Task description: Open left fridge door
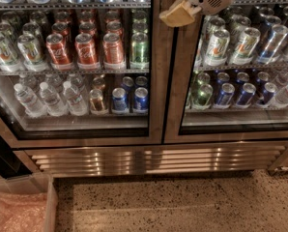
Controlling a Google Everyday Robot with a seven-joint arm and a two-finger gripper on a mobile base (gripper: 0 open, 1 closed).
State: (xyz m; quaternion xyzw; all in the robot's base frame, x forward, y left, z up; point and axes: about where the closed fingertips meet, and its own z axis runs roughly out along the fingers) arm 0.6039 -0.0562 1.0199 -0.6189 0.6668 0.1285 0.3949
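gripper [180, 13]: up at about 1 o'clock in the camera view, tan tip over the middle posts where the two doors meet; open or closed, honestly cannot tell from here
left fridge door [156, 95]: fills everything from 9 to 12 o'clock; shut, bronze-steel frame sitting flush with its neighbour
what's behind the glass: red cola cans [86, 50] on the middle shelf, water bottles [50, 98] at 8 o'clock below them; that's how you know it's the correct door
right door [240, 57]: the matching one at 3 o'clock, green-white and blue cans; not the target
why the claw sits there: my guess is it's lining up on the left door's inner edge, since that's the side that would swing out; no handle that I can make out though
door vs claw: the door's glass spreads out to the claw's 8 o'clock, its right post directly under the tip at 6 o'clock; touching or just in front, can't say
progress: door closed, so the pull hasn't happened yet
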